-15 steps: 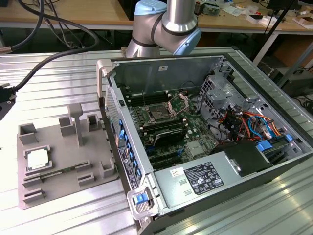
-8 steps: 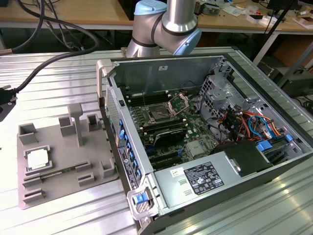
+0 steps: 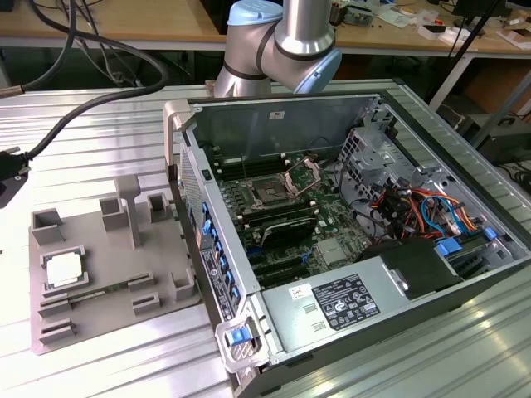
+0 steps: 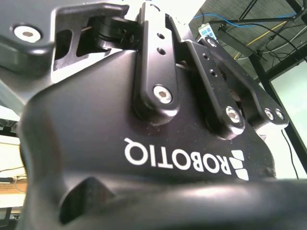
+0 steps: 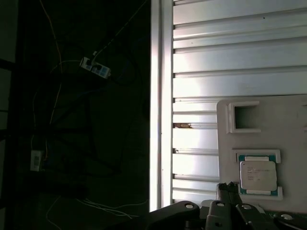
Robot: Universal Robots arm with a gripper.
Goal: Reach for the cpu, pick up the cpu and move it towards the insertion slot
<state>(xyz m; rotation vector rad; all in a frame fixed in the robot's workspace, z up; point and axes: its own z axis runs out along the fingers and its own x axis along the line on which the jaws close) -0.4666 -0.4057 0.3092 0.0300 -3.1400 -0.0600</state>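
Exterior view: the cpu (image 3: 65,269) is seen ungrasped at 8 o'clock, reach judged underway, centring needed; the gripper (image 5: 228,201) opening cannot be told.

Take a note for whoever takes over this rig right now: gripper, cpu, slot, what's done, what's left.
Gripper: apart from the cpu, not holding it.
Cpu: lying in its frame on the grey tray, to the exterior view's left of the open computer case.
Insertion slot: on the green board inside the case, looks unfilled.
Done: nothing grasped.
Left: cpu not yet picked up or moved to the slot.
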